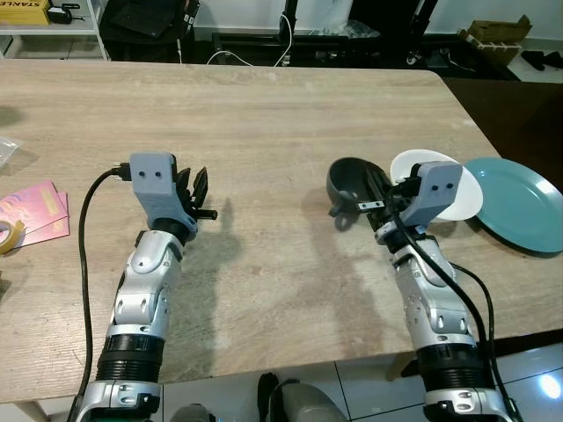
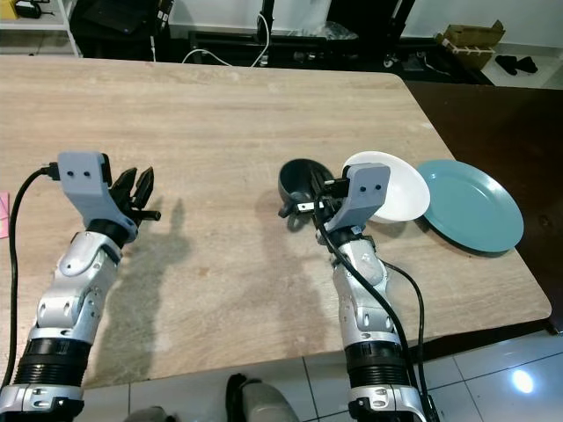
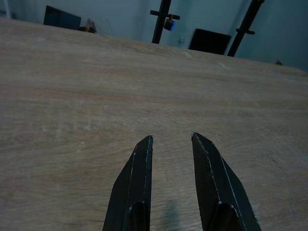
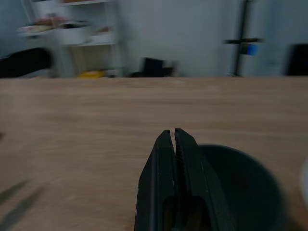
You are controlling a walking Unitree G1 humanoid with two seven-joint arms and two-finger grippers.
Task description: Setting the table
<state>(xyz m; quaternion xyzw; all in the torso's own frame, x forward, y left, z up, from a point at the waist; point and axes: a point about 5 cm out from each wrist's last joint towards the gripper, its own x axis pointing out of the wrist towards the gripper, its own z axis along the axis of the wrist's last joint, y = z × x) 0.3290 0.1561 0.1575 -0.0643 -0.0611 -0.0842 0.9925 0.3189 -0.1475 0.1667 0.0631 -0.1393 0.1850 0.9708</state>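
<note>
The dark mug [image 1: 354,181] stands on the table [image 1: 264,114] toward its right side, tilted a little, its rim just clear of the edge of the small white bowl [image 1: 462,195] just to its right. The right tool [image 4: 173,139] is at the mug's near rim with its two black fingers pressed together; whether the rim is pinched between them cannot be told. The white bowl overlaps the rim of the teal plate [image 1: 519,202], which lies next to the table's right edge, beside the dark floor there.

Left of the mug the wood is bare across the middle of the table and back to the far edge. The left tool [image 3: 171,149] hovers low over this bare stretch, well apart from the mug, its fingers apart with nothing between them.

At the table's left edge lie pink cards [image 1: 35,211] and a roll of tape [image 1: 7,237], near the left arm's black cable [image 1: 85,237]. Beyond the far edge stand black equipment [image 1: 145,22] and loose cables [image 1: 255,53] on the floor.
</note>
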